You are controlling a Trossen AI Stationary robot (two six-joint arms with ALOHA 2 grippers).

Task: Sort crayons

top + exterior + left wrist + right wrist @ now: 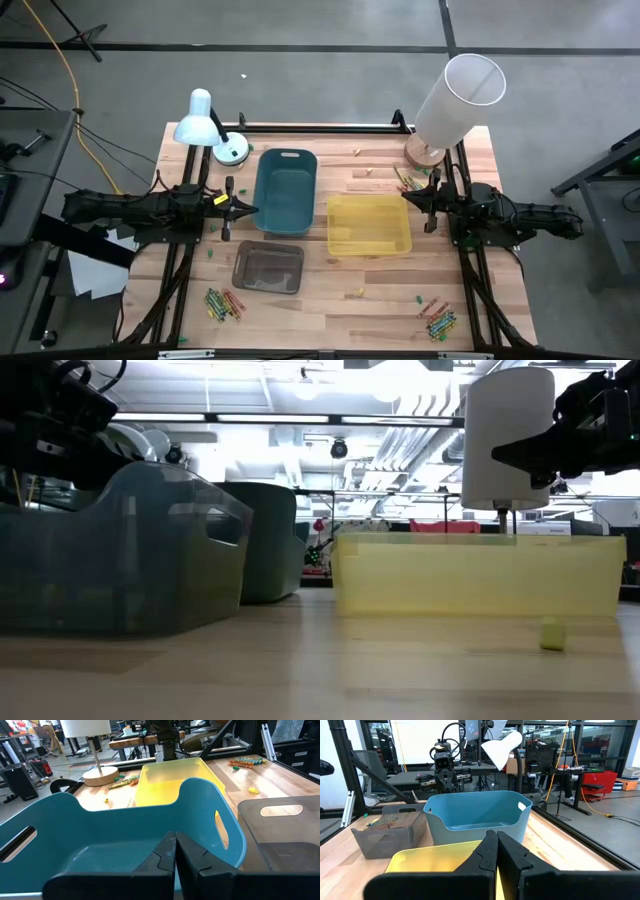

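Observation:
Crayons lie in three loose heaps on the wooden table: near the front left point(222, 303), near the front right point(438, 318), and by the lamp foot at the far right point(410, 178) point(122, 782). A blue bin point(285, 190), a yellow bin point(368, 224) and a grey bin point(268, 267) stand in the middle. My left gripper point(250, 208) point(175, 851) hovers shut at the blue bin's left side. My right gripper point(408, 198) point(496, 847) hovers shut at the yellow bin's right side. Neither holds anything.
A pale blue desk lamp point(205, 125) stands at the far left and a white cylinder-shade lamp point(455, 100) at the far right. Small loose bits lie scattered on the table, one yellow point(551, 635) before the yellow bin. Bare wood shows between the front heaps.

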